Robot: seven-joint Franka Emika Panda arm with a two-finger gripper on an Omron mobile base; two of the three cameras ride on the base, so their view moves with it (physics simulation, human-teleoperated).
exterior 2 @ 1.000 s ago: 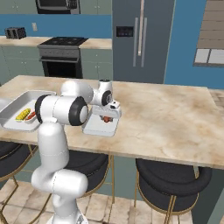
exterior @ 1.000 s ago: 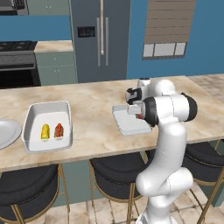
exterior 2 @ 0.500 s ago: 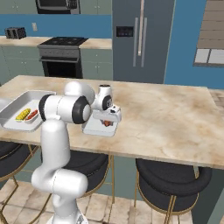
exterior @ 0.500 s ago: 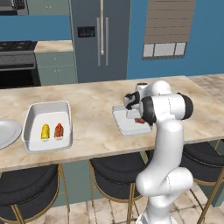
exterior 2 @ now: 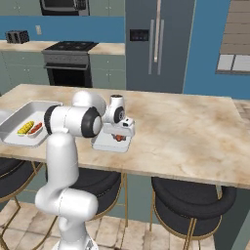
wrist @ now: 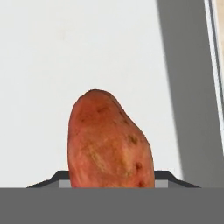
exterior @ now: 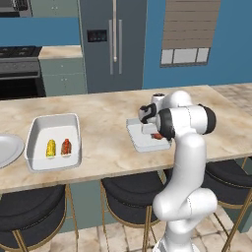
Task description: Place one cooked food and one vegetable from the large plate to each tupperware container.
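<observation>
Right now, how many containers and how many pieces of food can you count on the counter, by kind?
White trays: 2, the larger tray and the smaller tray.
Grey plate: 1.
Food pieces: 3, a yellow piece and a red piece in the larger tray, and a reddish-brown sweet potato over the smaller tray.
Total: 6.

My arm rises from the base, bends at the elbow and reaches forward and down over the near edge of the worktop. The wrist is turned so the hand points steeply downward. My gripper sits low, its jaws drawn in tight on a reddish-brown sweet potato, which stands up between the finger tips in the hand view.
</observation>
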